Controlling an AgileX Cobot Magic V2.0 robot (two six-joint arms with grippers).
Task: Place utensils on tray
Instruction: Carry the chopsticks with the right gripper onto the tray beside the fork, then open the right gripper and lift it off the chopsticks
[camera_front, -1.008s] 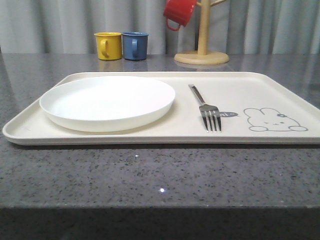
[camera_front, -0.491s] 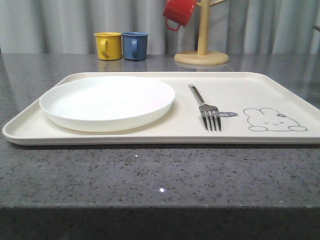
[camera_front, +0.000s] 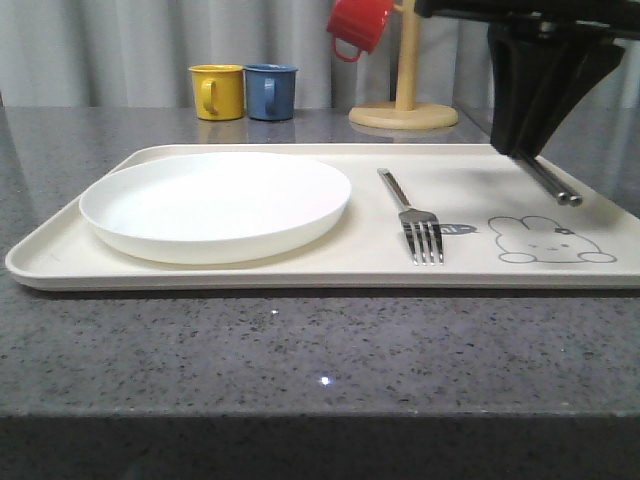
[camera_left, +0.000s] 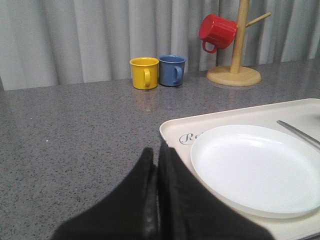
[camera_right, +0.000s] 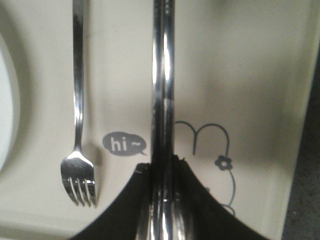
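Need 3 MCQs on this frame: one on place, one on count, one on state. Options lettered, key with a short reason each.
1. Where does the fork lie on the tray?
A. on the white plate
B. between the white plate and the rabbit drawing
C. off the tray, on the counter

2. How many mugs are in the front view?
A. two
B. three
C. four

3. What is the right gripper doing?
A. open above the plate
B. shut on the fork
C. shut on the chopsticks, held above the tray

Key:
1 B: the fork lies on bare tray, plate on one side, rabbit on the other.
2 B: yellow mug and blue mug stand on the counter, red mug hangs on the wooden mug tree.
3 C: the fingers close around the metal sticks, whose ends jut out over the tray near the rabbit.
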